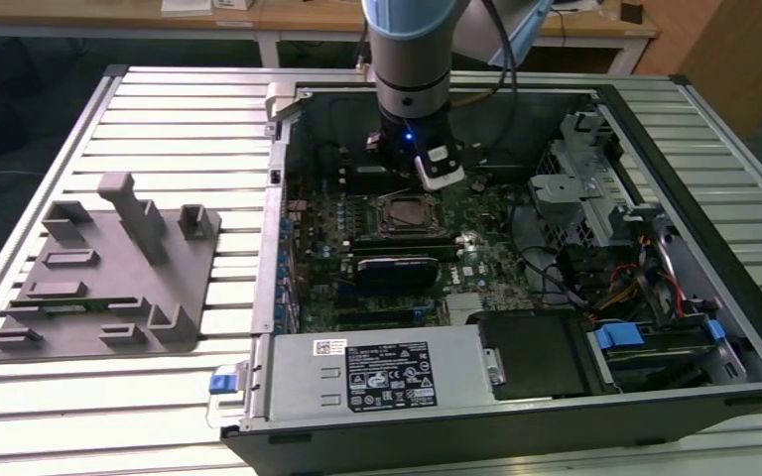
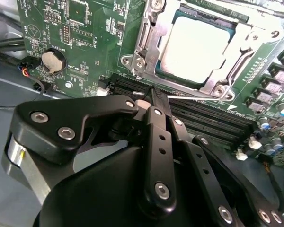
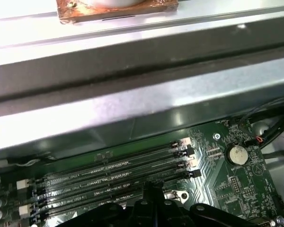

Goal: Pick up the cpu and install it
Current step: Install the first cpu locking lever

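Black gripper (image 2: 154,97) linkage fills my second wrist view's foreground, fingers pressed together over the memory slots (image 2: 203,113) with nothing between them. Just beyond, that view gives me the cpu (image 2: 194,45) seated in its socket (image 2: 149,35); my first wrist view instead gives the slots and a coin cell (image 3: 235,153). Outside the case (image 1: 698,129), the grey tray (image 1: 96,288) lies well apart.

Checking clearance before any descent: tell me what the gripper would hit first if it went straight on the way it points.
Probably the black memory slots on the green motherboard; the gripper points at them, beside the silvery-grey square cpu in its socket. Depth is unclear.
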Controlling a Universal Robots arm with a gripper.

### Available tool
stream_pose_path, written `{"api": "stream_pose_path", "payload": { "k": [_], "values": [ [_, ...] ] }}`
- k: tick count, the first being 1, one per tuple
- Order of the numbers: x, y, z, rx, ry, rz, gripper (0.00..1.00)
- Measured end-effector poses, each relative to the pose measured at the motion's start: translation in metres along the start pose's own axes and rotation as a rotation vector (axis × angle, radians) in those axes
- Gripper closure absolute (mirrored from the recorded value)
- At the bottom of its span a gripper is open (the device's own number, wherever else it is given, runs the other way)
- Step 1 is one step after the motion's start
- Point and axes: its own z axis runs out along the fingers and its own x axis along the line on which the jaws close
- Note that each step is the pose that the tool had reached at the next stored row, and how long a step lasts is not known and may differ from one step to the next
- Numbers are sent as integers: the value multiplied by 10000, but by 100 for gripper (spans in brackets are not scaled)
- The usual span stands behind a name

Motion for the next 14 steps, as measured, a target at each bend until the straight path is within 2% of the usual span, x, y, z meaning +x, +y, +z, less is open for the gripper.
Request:
{"api": "stream_pose_path", "payload": {
  "k": [14],
  "values": [
    [94,17,23,37,-108,317,89]
  ]
}}
